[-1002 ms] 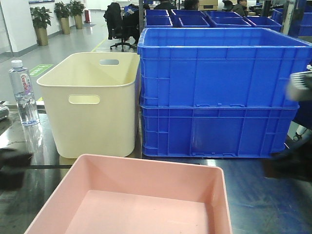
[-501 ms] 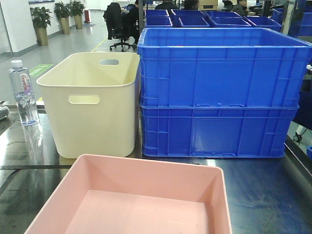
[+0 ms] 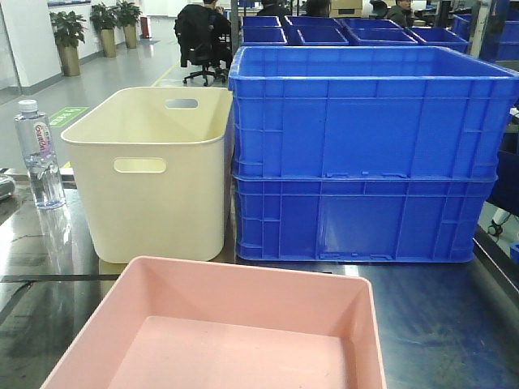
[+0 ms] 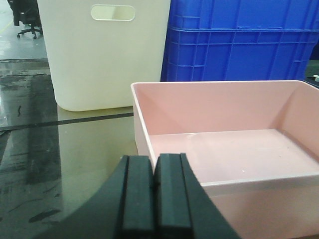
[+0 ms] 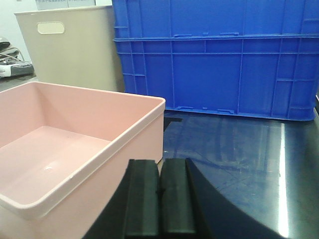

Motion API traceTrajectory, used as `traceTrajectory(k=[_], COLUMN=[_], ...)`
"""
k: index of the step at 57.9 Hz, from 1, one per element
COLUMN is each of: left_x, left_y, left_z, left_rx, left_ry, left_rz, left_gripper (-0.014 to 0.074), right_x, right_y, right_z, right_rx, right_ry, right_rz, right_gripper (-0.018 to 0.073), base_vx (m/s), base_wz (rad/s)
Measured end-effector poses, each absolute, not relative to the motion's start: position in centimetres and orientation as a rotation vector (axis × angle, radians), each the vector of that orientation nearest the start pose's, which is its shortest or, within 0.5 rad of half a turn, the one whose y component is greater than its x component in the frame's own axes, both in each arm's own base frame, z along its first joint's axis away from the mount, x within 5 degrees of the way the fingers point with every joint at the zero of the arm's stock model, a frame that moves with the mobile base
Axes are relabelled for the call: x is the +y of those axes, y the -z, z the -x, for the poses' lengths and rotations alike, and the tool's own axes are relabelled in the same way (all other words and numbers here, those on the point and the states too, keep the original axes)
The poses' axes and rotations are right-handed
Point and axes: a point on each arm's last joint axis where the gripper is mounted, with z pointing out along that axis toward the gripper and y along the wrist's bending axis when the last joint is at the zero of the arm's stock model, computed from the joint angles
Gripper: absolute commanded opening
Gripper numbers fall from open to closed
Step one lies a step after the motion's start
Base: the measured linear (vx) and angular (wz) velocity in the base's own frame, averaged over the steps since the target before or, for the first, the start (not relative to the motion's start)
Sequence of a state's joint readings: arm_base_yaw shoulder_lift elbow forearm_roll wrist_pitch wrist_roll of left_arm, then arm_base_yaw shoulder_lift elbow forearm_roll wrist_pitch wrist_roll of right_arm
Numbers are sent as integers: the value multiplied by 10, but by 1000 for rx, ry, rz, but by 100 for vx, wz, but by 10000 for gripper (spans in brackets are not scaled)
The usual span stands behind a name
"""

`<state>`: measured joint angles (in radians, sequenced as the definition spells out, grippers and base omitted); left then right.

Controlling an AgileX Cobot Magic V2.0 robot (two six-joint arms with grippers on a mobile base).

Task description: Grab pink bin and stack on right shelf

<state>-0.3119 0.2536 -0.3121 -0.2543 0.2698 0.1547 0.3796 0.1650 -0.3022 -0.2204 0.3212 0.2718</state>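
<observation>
Pink bin (image 3: 219, 332): sitting ungrasped on the dark shelf (image 3: 438, 324); I'm holding both jaws closed, empty. Grab & stack both pending.

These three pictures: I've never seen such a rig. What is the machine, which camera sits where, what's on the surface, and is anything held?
It is a two-armed robot on a mobile base. The front view looks forward from the robot; neither arm shows in it. The other two cameras ride on the wrists, each looking past its own tool. The left tool and right tool are both shut and hold nothing.

On the dark, glossy surface the pink bin sits nearest, empty. Behind it stand a taller cream bin with handle cut-outs and two stacked blue crates. A water bottle stands at the left.
</observation>
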Motion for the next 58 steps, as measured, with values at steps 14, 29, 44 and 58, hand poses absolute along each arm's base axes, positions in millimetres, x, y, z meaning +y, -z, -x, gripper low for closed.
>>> traceTrajectory(k=[14,29,44,58], left_x=[-26,-8,-5,-5], left_y=[-277,-226,-199,-199], left_z=[-65,-58,-57,-57], left_rx=[1664,1570,1563,1564], left_ry=[305,31,8,8], left_rz=[-265,-191,-124,-124], left_gripper=[-8,-8,-8,-8], right_x=[16,16,16,16], right_y=[-276,-276,-276,-276], right_z=[-56,-56,-56,-56], right_rx=[1655,1655,1655,1655], right_ry=[-281,-281,-281,-281], right_rz=[210,209,209,209], right_gripper=[-8,-8,-8,-8], base_vx=[0,0,0,0], base_wz=[0,0,0,0])
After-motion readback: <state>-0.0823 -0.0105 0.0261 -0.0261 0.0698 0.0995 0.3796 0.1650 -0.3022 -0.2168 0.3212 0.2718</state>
